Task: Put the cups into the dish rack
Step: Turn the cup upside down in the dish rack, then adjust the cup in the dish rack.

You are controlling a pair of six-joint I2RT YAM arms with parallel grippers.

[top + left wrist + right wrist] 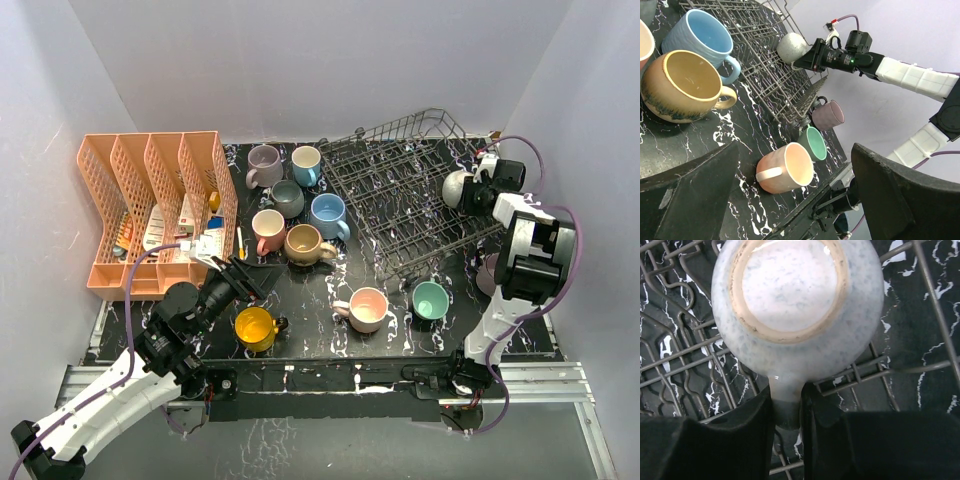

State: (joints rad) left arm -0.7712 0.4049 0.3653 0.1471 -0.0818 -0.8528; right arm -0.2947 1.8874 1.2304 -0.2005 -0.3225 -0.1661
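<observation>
Loading barely begun. Right gripper (787, 410) fingers clamped on white cup (790, 290) handle, cup inverted over dish rack (400, 190). Some ten cups (305, 243) remain on bench (320, 330). Left gripper (250, 280) fingers wide apart, empty.

The black marbled table (312, 338) carries an orange organiser (150, 215), the wire dish rack (400, 190) and scattered cups (306, 244).

The left arm (120, 392) leans forward, its left gripper (252, 278) spread wide. The right arm (528, 262) reaches far out, and the right gripper (788, 405) pinches the handle of a cup (790, 300).
</observation>
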